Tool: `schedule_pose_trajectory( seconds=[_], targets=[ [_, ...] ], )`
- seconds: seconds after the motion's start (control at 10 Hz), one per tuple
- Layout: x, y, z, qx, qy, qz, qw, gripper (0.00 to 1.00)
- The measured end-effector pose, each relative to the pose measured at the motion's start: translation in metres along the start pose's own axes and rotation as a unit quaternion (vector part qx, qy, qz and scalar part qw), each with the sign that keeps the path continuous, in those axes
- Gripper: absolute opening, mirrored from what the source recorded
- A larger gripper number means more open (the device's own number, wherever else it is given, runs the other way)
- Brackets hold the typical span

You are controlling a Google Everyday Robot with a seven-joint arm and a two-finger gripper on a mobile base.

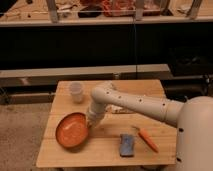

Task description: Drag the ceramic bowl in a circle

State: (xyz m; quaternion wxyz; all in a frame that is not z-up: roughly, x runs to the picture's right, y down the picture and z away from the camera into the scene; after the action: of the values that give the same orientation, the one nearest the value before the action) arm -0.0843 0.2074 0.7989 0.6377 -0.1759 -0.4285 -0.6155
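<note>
The ceramic bowl (72, 130) is wide, shallow and orange with a darker rim. It sits on the front left part of the wooden table (107, 150). My gripper (92, 121) reaches down from the white arm and sits at the bowl's right rim, touching it. The wrist hides the fingertips.
A small translucent whitish cup (76, 91) stands at the back left of the table. A blue sponge (127, 144) and an orange carrot (148, 140) lie at the front right. The table's left edge is close to the bowl. A dark shelf unit stands behind.
</note>
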Motion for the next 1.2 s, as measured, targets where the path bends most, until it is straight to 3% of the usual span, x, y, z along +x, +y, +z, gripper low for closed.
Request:
schedule_pose_trajectory(
  seconds=[0.1,0.5,0.7,0.9,1.2],
  targets=[
    [0.008,-0.002,-0.003,0.004,0.0,0.0,1.0,0.02],
    [0.085,0.002,-0.022,0.029,-0.004,0.013,0.9995,0.02],
    [0.112,0.011,-0.026,0.035,-0.007,0.025,0.999,0.02],
    [0.115,0.027,-0.029,0.039,-0.006,0.04,0.9984,0.02],
    [0.086,0.065,-0.03,0.043,-0.003,0.069,0.9967,0.02]
  ],
)
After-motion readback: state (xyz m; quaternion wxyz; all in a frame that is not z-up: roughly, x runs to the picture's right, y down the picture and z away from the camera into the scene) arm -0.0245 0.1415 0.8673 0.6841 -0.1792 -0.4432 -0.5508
